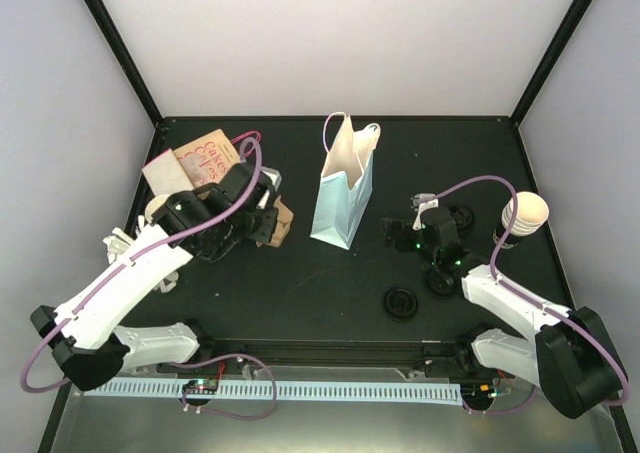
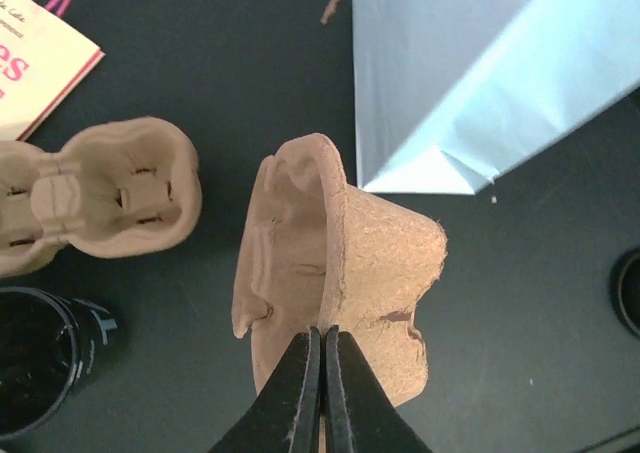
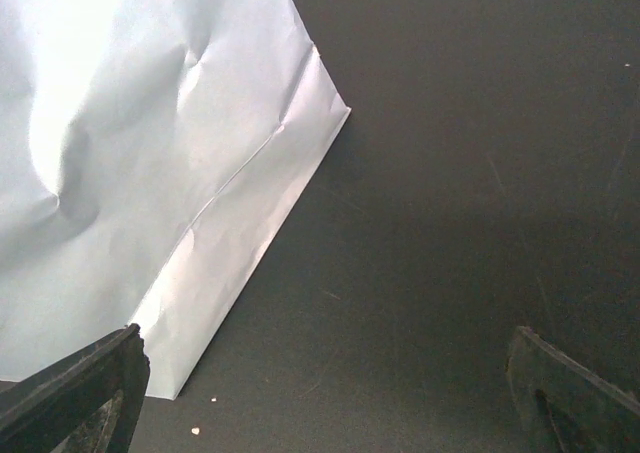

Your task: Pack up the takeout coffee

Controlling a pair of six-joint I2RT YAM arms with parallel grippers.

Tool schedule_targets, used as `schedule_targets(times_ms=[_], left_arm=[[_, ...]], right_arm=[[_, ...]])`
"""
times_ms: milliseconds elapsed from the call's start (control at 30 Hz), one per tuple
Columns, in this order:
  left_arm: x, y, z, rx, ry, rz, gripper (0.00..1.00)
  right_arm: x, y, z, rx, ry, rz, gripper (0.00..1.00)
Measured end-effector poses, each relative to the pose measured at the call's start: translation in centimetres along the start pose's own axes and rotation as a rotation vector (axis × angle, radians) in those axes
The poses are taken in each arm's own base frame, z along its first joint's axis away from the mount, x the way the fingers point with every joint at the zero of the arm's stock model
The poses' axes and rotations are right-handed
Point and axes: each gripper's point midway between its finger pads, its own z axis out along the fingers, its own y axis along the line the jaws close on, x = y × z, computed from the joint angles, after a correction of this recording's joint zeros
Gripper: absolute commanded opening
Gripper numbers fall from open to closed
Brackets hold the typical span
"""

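A light blue paper bag [image 1: 345, 188] stands open at the table's middle. It also shows in the left wrist view [image 2: 470, 83] and the right wrist view [image 3: 150, 153]. My left gripper [image 1: 266, 221] [image 2: 324, 338] is shut on the rim of a brown pulp cup carrier [image 1: 282, 218] [image 2: 340, 253], holding it tilted just left of the bag's base. A second pulp carrier [image 2: 100, 188] lies on the table beside it. My right gripper [image 1: 402, 235] [image 3: 325, 383] is open and empty, right of the bag. A white paper cup [image 1: 525, 214] stands at the far right.
A cream bag with pink lettering [image 1: 205, 158] [image 2: 35, 58] lies at the back left. Black lids lie at the front middle [image 1: 401, 302] and near my right arm [image 1: 462, 216]. A black round object [image 2: 40, 358] sits by the second carrier.
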Motion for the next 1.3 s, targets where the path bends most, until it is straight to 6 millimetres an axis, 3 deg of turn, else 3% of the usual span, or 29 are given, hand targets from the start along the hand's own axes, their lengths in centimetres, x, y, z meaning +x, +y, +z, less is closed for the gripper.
schedule_targets(times_ms=[167,300,367,433,567,733,833,1000,1300], left_arm=[[2.2,-2.6,0.0,-0.02,0.043,0.048,0.02],[3.9,-4.7,1.4,-0.039,0.082,0.07,0.03],[5.0,-6.1,2.3,-0.038,0.113,0.093,0.13],[5.8,-8.1,3.6,-0.017,0.139,0.11,0.33],[7.2,-12.2,5.8,0.081,0.207,0.12,0.62],[7.9,-15.2,6.4,0.191,0.242,0.129,0.73],[7.2,-15.8,5.7,0.237,0.216,0.126,0.73],[5.9,-15.7,4.1,0.284,0.145,0.115,0.83],[5.7,-11.0,5.6,0.239,0.133,0.033,0.85]], right_arm=[[-0.4,0.0,-0.3,0.004,-0.016,0.002,1.0],[-0.9,-0.1,-0.7,0.011,-0.036,0.004,1.0],[-1.0,-0.1,-0.8,0.013,-0.045,0.005,1.0],[-1.0,-0.3,-0.9,0.017,-0.047,0.007,1.0],[-1.0,-0.4,-1.1,0.023,-0.05,0.008,1.0],[-1.0,-0.6,-1.3,0.032,-0.058,0.009,1.0],[-1.0,-0.6,-1.3,0.033,-0.059,0.009,1.0],[-0.9,-0.7,-1.2,0.034,-0.057,0.009,1.0],[0.2,-1.4,-1.2,0.105,0.07,0.071,1.0]])
